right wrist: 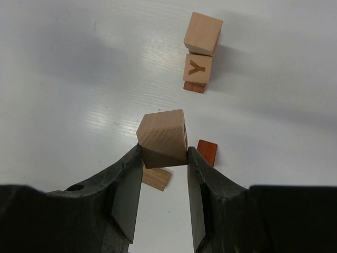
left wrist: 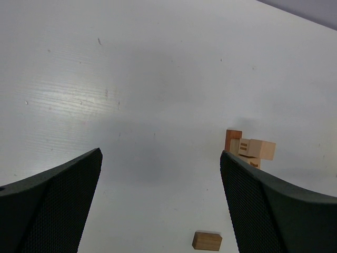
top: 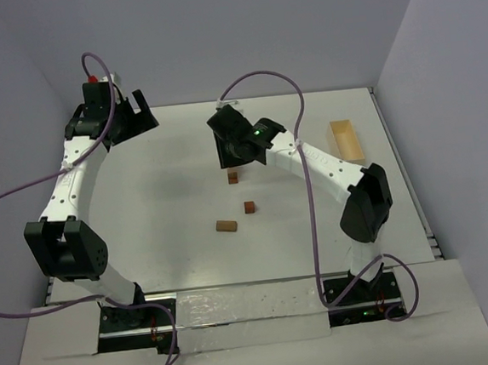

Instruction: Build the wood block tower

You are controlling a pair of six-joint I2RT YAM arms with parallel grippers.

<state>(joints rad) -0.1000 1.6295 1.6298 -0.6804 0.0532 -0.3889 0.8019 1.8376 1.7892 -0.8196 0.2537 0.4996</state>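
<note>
The right end effector (right wrist: 162, 155) gripped a tilted pale cube (right wrist: 163, 137) near the tower (right wrist: 199, 52), a short stack standing mid-desk (right wrist: 63, 79). A reddish block (top: 250, 207) and a tan bar (top: 226, 226) lay apart, nearer the bases. The left end effector (left wrist: 160, 155) stood wide open at the far left.

**Soft, even light across a white table**

Bright, diffuse light on the table (top: 177, 197), and the shadows stay faint. In the right wrist view there's a soft grey patch left of the tower (right wrist: 200, 52) and a paler one to its right. Below the tower, the wood block (right wrist: 163, 138) shows crisp grain. In the left wrist view, streaky sheen lies far left of the tower, and the dark fingers (left wrist: 52, 205) look slightly soft-edged.
</note>
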